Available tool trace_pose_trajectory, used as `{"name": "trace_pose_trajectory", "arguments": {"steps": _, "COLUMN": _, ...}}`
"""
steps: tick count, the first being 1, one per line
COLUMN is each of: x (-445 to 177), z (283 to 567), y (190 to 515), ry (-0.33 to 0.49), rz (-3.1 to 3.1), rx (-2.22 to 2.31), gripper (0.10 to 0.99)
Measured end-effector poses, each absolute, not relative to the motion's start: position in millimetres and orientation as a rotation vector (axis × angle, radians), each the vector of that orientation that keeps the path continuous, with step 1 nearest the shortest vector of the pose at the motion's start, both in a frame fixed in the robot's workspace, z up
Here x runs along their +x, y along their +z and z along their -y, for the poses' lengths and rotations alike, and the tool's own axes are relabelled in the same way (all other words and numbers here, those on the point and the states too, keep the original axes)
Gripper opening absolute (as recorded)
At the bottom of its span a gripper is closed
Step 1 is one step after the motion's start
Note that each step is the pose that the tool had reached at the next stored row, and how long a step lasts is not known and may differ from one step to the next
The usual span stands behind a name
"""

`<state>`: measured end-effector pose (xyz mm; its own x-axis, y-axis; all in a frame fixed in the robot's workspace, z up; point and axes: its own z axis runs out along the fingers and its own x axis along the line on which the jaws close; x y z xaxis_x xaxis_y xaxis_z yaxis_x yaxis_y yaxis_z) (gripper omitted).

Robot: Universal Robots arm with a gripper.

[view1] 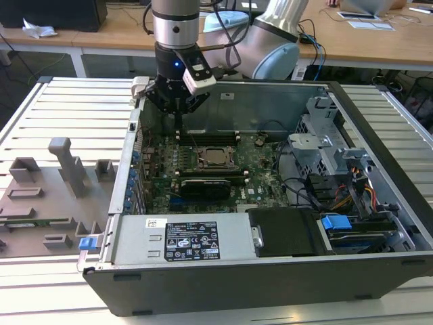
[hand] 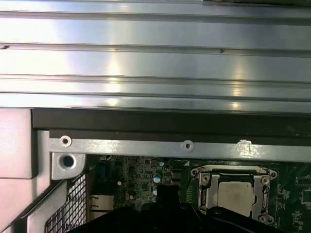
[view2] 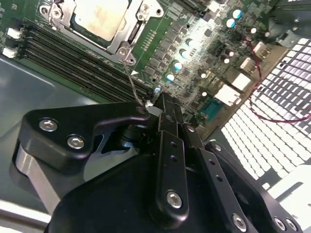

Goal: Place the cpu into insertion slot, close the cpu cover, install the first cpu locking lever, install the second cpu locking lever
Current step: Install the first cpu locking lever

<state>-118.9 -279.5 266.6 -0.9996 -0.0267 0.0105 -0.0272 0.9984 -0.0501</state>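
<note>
1 thin wire locking lever (view2: 132,82), springy and light, rising from the cpu cover (view2: 127,36) shut over the seated cpu (view2: 101,19), is best taken near its tip, where the gripper (view2: 154,103) jaws look closed on it.

We see a slatted metal bench (view1: 61,101) in front, wooden desks (view1: 101,34) behind, over a dark floor (view1: 20,74).
</note>
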Motion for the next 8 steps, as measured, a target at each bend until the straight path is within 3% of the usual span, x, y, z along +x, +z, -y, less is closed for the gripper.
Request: {"name": "trace_pose_trajectory", "arguments": {"steps": 8, "x": -99.9, "z": 275.5, "y": 262.2, "ry": 0.079, "rz": 3.128, "rx": 0.042, "gripper": 0.106}}
